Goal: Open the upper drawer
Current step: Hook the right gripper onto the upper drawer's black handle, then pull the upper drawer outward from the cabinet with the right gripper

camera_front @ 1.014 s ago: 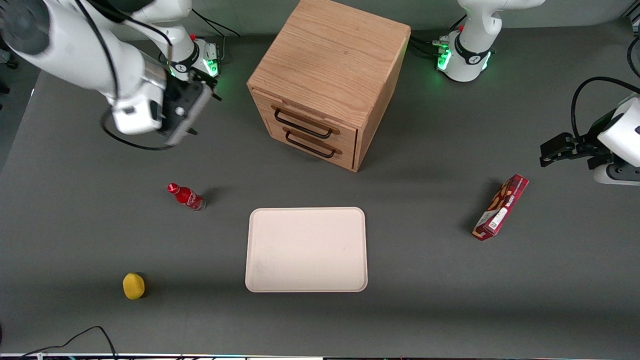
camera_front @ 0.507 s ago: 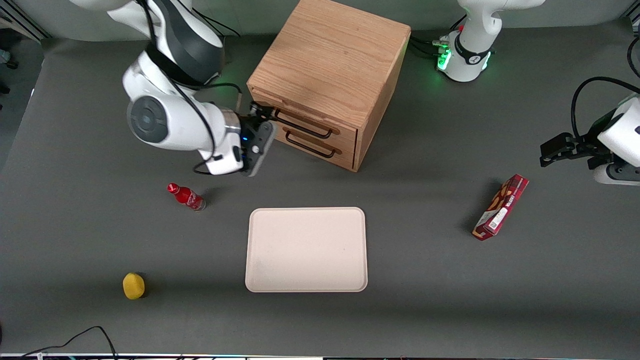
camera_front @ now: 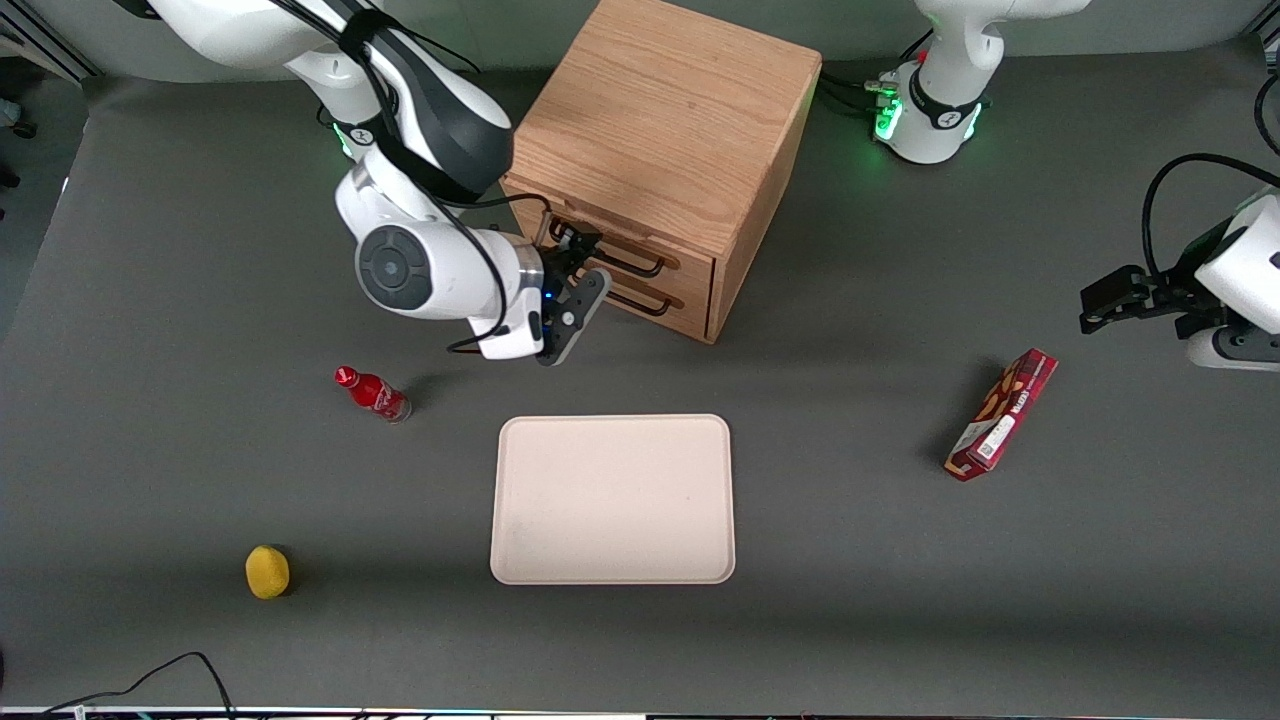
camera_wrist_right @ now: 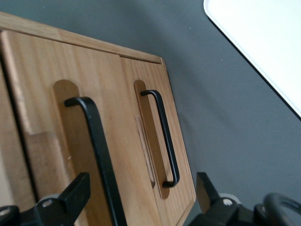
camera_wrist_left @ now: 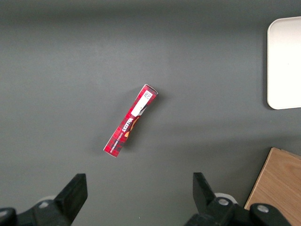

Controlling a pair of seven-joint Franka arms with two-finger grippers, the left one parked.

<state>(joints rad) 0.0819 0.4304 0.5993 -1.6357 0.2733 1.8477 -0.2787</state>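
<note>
The oak cabinet [camera_front: 660, 150] stands at the table's middle, farther from the front camera than the tray [camera_front: 612, 498]; its upper drawer [camera_front: 610, 235] sits shut, topmost of two fronts, above the lower drawer [camera_front: 640, 290]; the gripper [camera_front: 575, 262] hovers right in front of that drawer face, fingers spread, pinching nothing; the upper drawer's black bar handle [camera_wrist_right: 96, 146] lies straight ahead between the spread fingers, its long axis running crosswise to their gap, so a short advance should bracket it.
</note>
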